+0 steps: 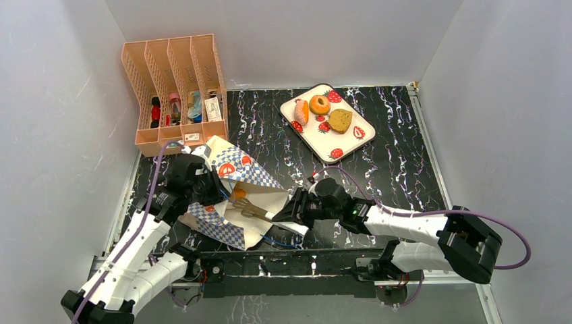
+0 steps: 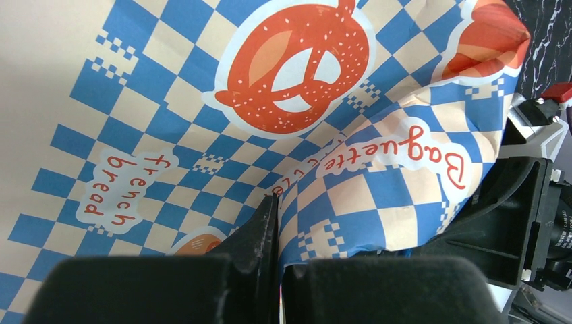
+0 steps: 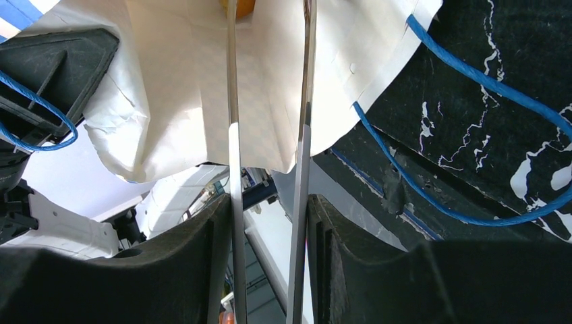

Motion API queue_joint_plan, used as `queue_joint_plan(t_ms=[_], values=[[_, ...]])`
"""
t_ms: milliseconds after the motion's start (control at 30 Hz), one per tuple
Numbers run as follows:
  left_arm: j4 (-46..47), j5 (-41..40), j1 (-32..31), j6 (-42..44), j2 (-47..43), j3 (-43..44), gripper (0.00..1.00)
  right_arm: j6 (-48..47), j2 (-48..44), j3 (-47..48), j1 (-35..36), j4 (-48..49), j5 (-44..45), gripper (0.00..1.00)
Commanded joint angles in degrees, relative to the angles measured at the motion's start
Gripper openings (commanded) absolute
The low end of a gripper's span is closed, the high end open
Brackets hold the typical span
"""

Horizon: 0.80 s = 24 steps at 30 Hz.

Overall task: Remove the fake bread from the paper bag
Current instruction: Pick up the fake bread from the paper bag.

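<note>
The paper bag [image 1: 236, 196] lies on its side at the near left, mouth toward the right. My left gripper [image 1: 206, 189] is shut on the bag's chequered wall [image 2: 202, 101], its fingertips [image 2: 273, 209] pinching a fold. My right gripper [image 1: 291, 210] is shut on metal tongs [image 1: 253, 210], whose two arms [image 3: 234, 135] reach into the bag's cream inside [image 3: 182, 81]. An orange bread piece [image 1: 239, 193] lies inside at the tong tips, and it also shows at the top edge of the right wrist view [image 3: 237, 5]. A donut [image 1: 319, 104], toast slice [image 1: 340, 121] and pinkish roll [image 1: 301, 111] lie on the strawberry-print tray [image 1: 352, 145].
A peach file rack [image 1: 175, 88] with small items stands at the back left, just behind the bag. The bag's blue cord handle [image 3: 472, 88] trails over the black marbled mat [image 1: 391, 169]. White walls close the sides and back.
</note>
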Motion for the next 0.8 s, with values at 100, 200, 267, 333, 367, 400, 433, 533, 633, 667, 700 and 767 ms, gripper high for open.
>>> queue_joint_plan(t_ms=[100,200,267,333,367,400,433,533,633,667,700,767], values=[[1.47,1.88,-0.14,0.63,0.70,-0.51,0.00,-0.35,-0.01,3.61,-1.10,5.88,-1.25,0.40],[1.52,1.99,-0.14,0.71,0.91,-0.22,0.00,-0.38,1.32,3.88,-1.58,7.18,-1.65,0.40],[1.45,2.07,-0.14,0.73,0.90,-0.07,0.00,-0.35,2.38,4.22,-1.76,8.04,-1.81,0.40],[1.23,2.20,-0.14,0.84,0.99,0.15,0.00,-0.55,3.41,4.58,-1.93,8.65,-2.02,0.40],[1.23,2.25,-0.14,0.94,1.02,0.21,0.00,-0.65,3.98,4.82,-2.12,9.01,-2.05,0.40],[1.17,2.32,-0.14,1.00,1.08,0.20,0.00,-0.84,4.59,5.00,-2.20,9.12,-2.19,0.40],[1.15,2.29,-0.14,1.07,1.02,0.24,0.00,-1.06,5.11,5.19,-2.29,9.15,-2.26,0.40],[0.80,2.50,-0.13,1.40,1.12,0.78,0.00,-1.65,6.61,5.76,-2.48,9.57,-2.72,0.40],[0.55,2.75,-0.14,1.61,1.01,0.79,0.00,-1.97,8.19,5.95,-2.49,10.24,-2.96,0.41],[0.38,2.78,-0.14,1.73,0.86,0.85,0.00,-1.97,8.84,6.07,-2.49,10.65,-3.26,0.41],[0.17,2.78,-0.14,1.83,0.72,0.91,0.00,-2.04,9.47,6.24,-2.49,10.80,-3.40,0.41],[-0.27,2.77,-0.14,1.84,0.35,1.16,0.00,-2.35,10.43,6.79,-2.49,11.09,-3.41,0.41]])
